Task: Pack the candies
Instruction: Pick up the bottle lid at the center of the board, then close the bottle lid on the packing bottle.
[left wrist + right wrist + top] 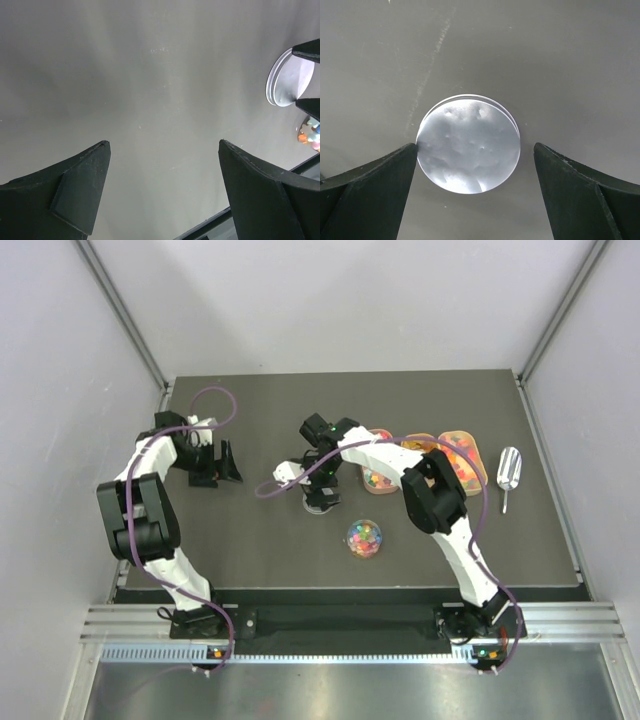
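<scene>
L gripper (164, 145): wide open, holds nothing. It hangs over bare table (250, 540), well apart from the sweets.
lid (468, 144): a silver disc. It lies flat on the table, not on the jar.
R gripper (475, 150): wide open, right above the lid. The lid sits between its 2 fingers (380, 190). One finger looks like it touches the lid's edge; the other is apart. No grip yet, so we say it holds nothing.
jar (350, 544): small, round, clear. It stands near the lid, on the side closer to the arm bases, w/ no top on.
candies (365, 536): lots of mixed colours fill the jar. More lie in the trays.
trays (458, 435): 3 orange ones, side by side, to the R of the lid. We see mixed colours in the one nearest the lid, pale bits in the middle one and red-orange bits in the far R one.
scoop (509, 472): silver, lies alone at the far R, just beside the last tray. Nobody holds it.
done, we think: the filling part. The jar looks full, and the scoop is put down.
left, we think: grab the lid, carry it to the jar, set it on top & close it. We can't tell if the sweets in the trays need packing too.
</scene>
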### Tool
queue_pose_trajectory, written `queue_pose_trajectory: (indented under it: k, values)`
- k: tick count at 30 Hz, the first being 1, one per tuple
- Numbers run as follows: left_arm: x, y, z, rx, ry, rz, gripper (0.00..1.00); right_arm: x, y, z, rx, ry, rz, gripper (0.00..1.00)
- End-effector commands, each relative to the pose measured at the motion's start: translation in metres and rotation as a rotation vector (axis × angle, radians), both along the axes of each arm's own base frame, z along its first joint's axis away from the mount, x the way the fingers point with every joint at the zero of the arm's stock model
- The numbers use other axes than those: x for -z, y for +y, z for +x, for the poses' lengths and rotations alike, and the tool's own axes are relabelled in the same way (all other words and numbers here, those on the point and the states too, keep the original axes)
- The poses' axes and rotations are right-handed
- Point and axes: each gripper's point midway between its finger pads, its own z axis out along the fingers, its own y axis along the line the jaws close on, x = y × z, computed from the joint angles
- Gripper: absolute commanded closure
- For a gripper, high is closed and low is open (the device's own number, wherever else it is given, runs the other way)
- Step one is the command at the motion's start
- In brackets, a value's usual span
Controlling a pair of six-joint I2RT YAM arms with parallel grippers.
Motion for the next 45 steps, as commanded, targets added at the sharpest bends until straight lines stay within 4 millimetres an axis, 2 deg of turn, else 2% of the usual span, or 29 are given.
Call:
queue_pose_trajectory:
  k: [1, 6, 15, 20, 21, 23, 24, 25, 30, 34, 37, 39, 42, 43, 45]
  values:
    - [-0.007, 0.000, 0.013, 0.012, -0.045, -0.002, 0.07, 0.003, 0.006, -0.007, -0.041, -0.013, 0.004, 0.00]
    - [-0.007, 0.000, 0.016, 0.007, -0.045, -0.011, 0.07, 0.001, 0.001, -0.011, -0.046, -0.009, -0.003, 0.00]
    - [-0.006, -0.001, 0.017, 0.006, -0.042, -0.013, 0.07, 0.006, 0.000, -0.006, -0.039, -0.041, -0.007, 0.00]
    - [-0.006, 0.000, 0.016, 0.005, -0.043, -0.010, 0.07, 0.000, -0.002, -0.002, -0.021, -0.087, 0.009, 0.13]
    - [-0.006, 0.000, 0.017, 0.007, -0.046, -0.012, 0.07, -0.013, 0.002, 0.003, -0.013, -0.127, 0.040, 0.15]
    - [-0.007, 0.001, 0.021, 0.009, -0.060, -0.008, 0.07, -0.019, -0.001, 0.004, 0.008, -0.151, 0.047, 0.16]
    - [-0.007, 0.002, 0.022, 0.010, -0.065, -0.001, 0.07, -0.037, 0.001, 0.008, 0.017, -0.188, 0.078, 0.18]
    - [-0.009, 0.003, 0.024, 0.009, -0.072, -0.001, 0.07, -0.043, -0.001, 0.007, 0.029, -0.196, 0.081, 0.18]
    - [-0.015, 0.002, 0.033, 0.020, -0.115, -0.002, 0.07, -0.091, -0.017, 0.009, 0.070, -0.278, 0.087, 0.20]
    - [-0.018, -0.001, 0.037, 0.027, -0.143, -0.020, 0.07, -0.120, -0.032, 0.006, 0.109, -0.316, 0.070, 0.20]
    - [-0.018, -0.005, 0.036, 0.036, -0.148, -0.039, 0.07, -0.134, -0.048, -0.007, 0.125, -0.283, 0.036, 0.20]
    - [-0.018, -0.006, 0.035, 0.045, -0.153, -0.043, 0.07, -0.134, -0.062, -0.030, 0.117, -0.203, -0.007, 0.20]
    - [-0.020, -0.005, 0.036, 0.053, -0.167, -0.041, 0.07, -0.129, -0.082, -0.061, 0.124, -0.088, -0.059, 0.20]
    - [-0.021, -0.006, 0.036, 0.056, -0.172, -0.040, 0.07, -0.121, -0.090, -0.072, 0.133, -0.045, -0.091, 0.21]
    - [-0.024, -0.006, 0.036, 0.064, -0.182, -0.040, 0.07, -0.120, -0.097, -0.086, 0.137, -0.019, -0.101, 0.21]
